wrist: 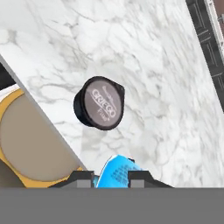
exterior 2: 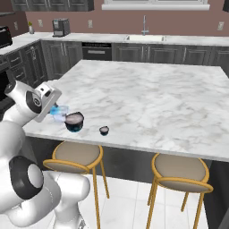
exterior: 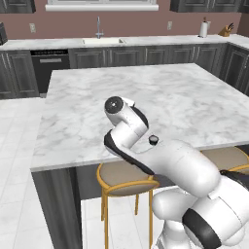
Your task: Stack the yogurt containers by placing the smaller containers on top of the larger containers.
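While the gripper (wrist: 112,176) hangs over the marble island counter (exterior 2: 147,103) near its front edge, its finger tips (wrist: 82,177) are pinched on the light-blue cup (wrist: 114,171), which sits btwn them at the bottom of the hand view. Just ahead of the tips, w/ a bare strip of counter btwn, stands the wide dark cup (wrist: 99,103), pale printed top facing the hand cam. From the right base view the blue cup (exterior 2: 58,111) is raised just beside the wide dark cup (exterior 2: 74,121), and the tiny dark cup (exterior 2: 103,130) sits on the counter further off, beyond the wide one from the hand. A stool seat (wrist: 30,144) shows below the counter edge.
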